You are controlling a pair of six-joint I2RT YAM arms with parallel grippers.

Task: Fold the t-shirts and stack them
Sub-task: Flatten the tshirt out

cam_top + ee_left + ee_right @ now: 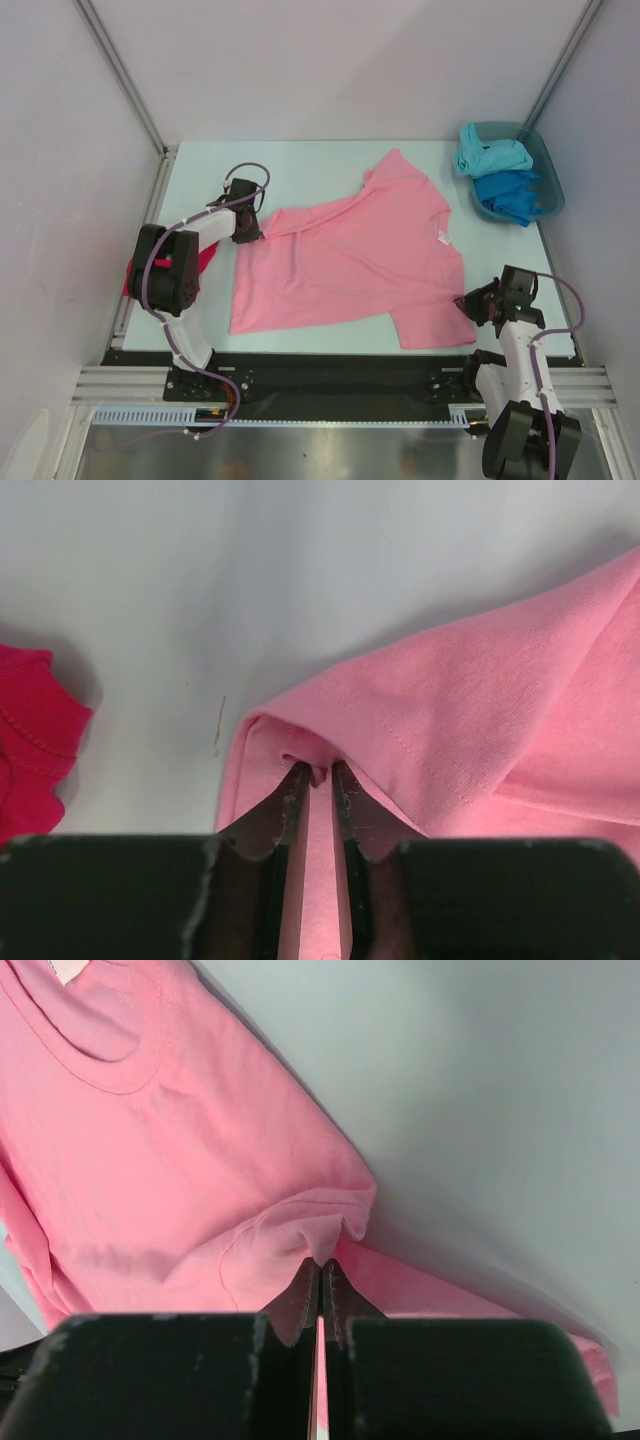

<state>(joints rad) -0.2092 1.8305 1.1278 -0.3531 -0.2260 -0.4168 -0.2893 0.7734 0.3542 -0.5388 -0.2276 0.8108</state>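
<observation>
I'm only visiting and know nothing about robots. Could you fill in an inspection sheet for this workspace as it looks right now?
Surface: pale table, no spills seen.
Job's things: pink shirt spread mid-table, left part folded over; red shirt bunched at the left edge; turquoise shirt and blue shirt piled in the tub, far right corner.
Clutter: nothing seen.
Grippers: left gripper pinching the pink shirt's left edge; right gripper shut on its near right corner.
Cables: purple cables loop along each arm.
Surroundings: white walls, metal posts.
</observation>
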